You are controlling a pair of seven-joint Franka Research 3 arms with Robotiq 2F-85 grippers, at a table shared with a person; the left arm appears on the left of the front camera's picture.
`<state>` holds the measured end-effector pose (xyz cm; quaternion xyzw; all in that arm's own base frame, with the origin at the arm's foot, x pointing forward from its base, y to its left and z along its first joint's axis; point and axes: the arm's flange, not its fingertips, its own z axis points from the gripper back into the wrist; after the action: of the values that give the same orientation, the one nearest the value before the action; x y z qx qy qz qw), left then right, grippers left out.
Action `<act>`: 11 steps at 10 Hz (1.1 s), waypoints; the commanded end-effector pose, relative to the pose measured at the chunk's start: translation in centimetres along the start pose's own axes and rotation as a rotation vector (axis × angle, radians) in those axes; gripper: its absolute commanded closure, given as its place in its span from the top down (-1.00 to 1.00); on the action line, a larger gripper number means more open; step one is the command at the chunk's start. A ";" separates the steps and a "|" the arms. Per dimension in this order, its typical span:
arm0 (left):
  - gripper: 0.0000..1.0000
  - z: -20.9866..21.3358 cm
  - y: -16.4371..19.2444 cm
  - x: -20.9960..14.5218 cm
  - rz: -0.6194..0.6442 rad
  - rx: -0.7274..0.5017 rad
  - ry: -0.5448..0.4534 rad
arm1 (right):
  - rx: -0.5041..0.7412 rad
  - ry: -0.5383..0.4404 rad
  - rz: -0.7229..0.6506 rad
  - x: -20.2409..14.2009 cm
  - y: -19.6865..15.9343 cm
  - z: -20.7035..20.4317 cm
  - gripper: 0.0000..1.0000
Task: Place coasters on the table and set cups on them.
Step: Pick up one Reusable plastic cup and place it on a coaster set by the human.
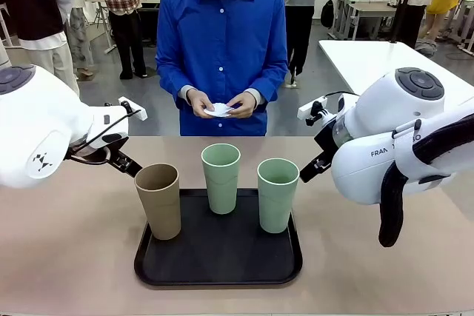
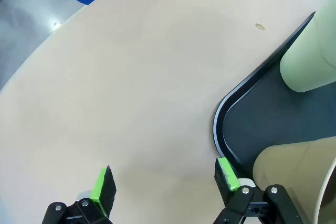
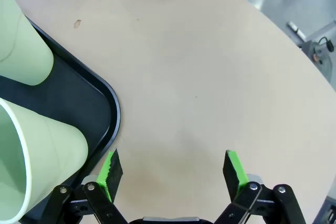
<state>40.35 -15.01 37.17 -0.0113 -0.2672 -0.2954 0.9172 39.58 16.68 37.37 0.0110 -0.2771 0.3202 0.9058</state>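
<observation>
step: the very start, I'd say. No coaster is down on the tabletop (image 1: 67,257) yet, and no cup has left the tray (image 1: 218,266).
coasters (image 1: 220,110): a small white bunch in the person's hands (image 1: 201,103), top centre of the front view, held up beyond the tabletop's far edge.
cups (image 1: 221,179): all three stand upright on the black tray, lower centre of the front view. Tan is on the left, with the two green ones in the middle and on the right.
left end effector (image 2: 164,182): jaws wide, nothing in them. It hangs over bare tabletop just beside the tray corner, with the tan cup (image 2: 294,177) at the lower right of its wrist view.
right end effector (image 3: 173,171): also wide and empty, with the tray corner and a green cup (image 3: 31,166) at the lower left of its view.
next move: my guess is you hold off until coasters land on the tabletop. Then take the nearest cup around its side, lift it clear of the tray lip and set it centred on a coaster.
heads up: those cups are tall and tapered, so they'd probably tip if bumped, and a paper coaster will likely slide if nudged.
</observation>
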 end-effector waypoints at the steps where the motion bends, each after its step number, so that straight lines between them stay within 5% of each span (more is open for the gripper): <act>1: 1.00 0.0 0.0 0.0 0.000 0.000 0.000 | 0.000 0.000 0.000 0.0 0.0 0.0 1.00; 5: 1.00 0.0 0.0 0.0 0.000 0.000 0.000 | 0.000 0.000 0.000 0.0 0.0 0.0 1.00; 8: 1.00 4.8 1.5 0.8 -0.036 0.028 0.014 | -0.063 0.161 -0.048 2.7 1.3 5.6 1.00; 11: 1.00 11.5 0.7 -1.1 -0.034 -0.060 0.213 | -0.064 0.388 -0.138 0.7 4.9 13.2 1.00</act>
<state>36.79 -12.44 44.15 -0.0011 -0.2026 -0.3000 0.9322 33.31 17.43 45.77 -0.0721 -0.1385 0.2576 0.9536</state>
